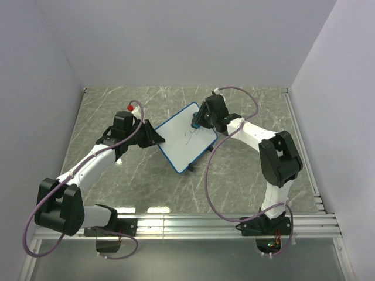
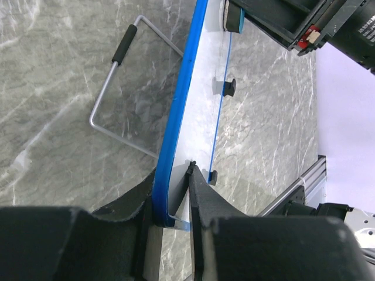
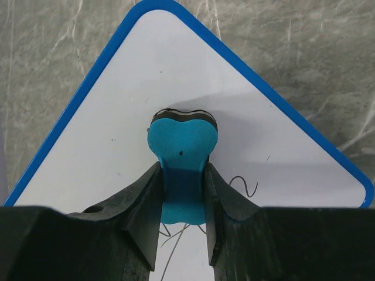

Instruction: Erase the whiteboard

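Left gripper (image 2: 173, 187) is clamping the whiteboard's (image 1: 186, 143) left edge while right gripper (image 3: 181, 170), clenching the eraser (image 3: 181, 140), is pressing it at the far corner, so wiping appears under way and the next stroke should sweep nearer over the scribble (image 1: 188, 136).

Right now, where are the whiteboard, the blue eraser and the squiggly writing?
whiteboard (image 1: 177, 151), top view, bare white face near its lower corner.
eraser (image 3: 181, 146), right wrist view, its blue rounded top.
squiggly writing (image 3: 245, 178), right wrist view, the curl's top.
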Motion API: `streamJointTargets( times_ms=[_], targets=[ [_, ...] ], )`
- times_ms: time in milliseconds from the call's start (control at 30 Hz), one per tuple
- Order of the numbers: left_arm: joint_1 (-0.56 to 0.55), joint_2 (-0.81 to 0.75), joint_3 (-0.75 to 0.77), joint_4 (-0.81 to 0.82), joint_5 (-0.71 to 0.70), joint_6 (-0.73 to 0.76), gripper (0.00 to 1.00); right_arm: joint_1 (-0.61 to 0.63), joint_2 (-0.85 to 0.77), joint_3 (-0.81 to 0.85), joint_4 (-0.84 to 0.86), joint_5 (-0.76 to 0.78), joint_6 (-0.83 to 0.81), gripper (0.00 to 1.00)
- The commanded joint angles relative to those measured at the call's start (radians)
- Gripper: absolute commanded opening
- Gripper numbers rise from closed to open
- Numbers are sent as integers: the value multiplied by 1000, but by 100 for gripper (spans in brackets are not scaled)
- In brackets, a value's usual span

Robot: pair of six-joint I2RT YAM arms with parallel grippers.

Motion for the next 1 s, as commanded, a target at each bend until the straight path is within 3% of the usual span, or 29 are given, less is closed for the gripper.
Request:
streamJointTargets(
  times_ms=[0,333,567,733,967],
  targets=[
    [-19,-11,-4,-104,-2,105,0,13,67,-90,-21,54,-9,0],
    [-18,21,2,-62,4,94,0,154,-144,-251,82,-18,206,0],
    [-19,42,13,-44,8,91,0,237,-256,-191,44,-44,218,0],
    [-18,33,12,-39,12,85,0,228,-240,-178,3,2,189,0],
    [-18,13,7,-68,9,100,0,96,-182,-156,-21,43,137,0]
  ],
)
